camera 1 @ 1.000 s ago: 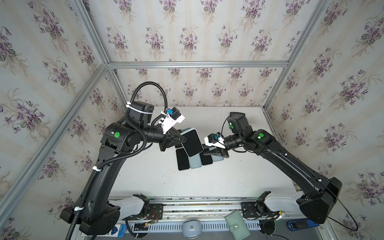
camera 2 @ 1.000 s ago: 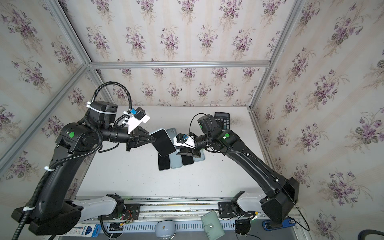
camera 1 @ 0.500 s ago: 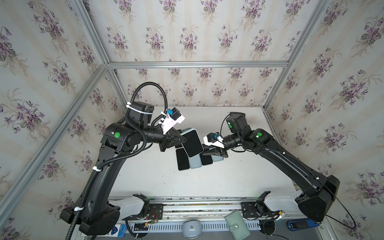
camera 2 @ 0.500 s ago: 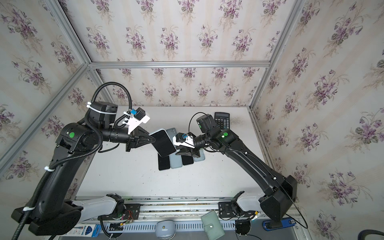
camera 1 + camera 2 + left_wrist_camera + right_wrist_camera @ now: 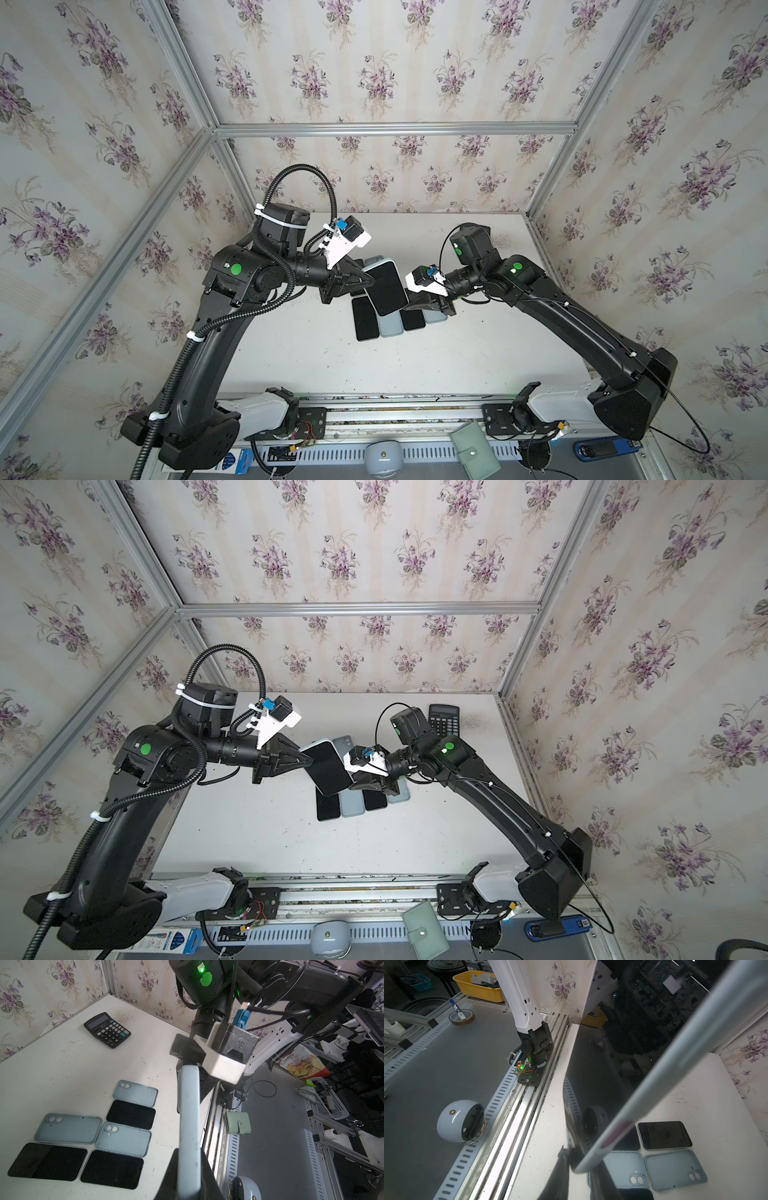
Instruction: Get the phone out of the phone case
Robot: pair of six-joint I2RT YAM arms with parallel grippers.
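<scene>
- Our left claw (image 5: 367, 281) is pressed together on one end of the phone (image 5: 388, 289), pinching it through the pale blue case (image 5: 188, 1105) it sits in.
- The phone hangs in the air between the two arms, tilted with its dark screen facing up in both top views, clear of the table (image 5: 311, 357).
- Our right claw (image 5: 411, 305) is close against the phone's opposite end. We cannot tell whether it pinches the phone or stands spread.
- On the table beneath lie three loose phones (image 5: 131, 1114) and three empty cases (image 5: 123, 1139), side by side.
- A calculator (image 5: 107, 1029) sits near the back wall, well apart from them.
</scene>
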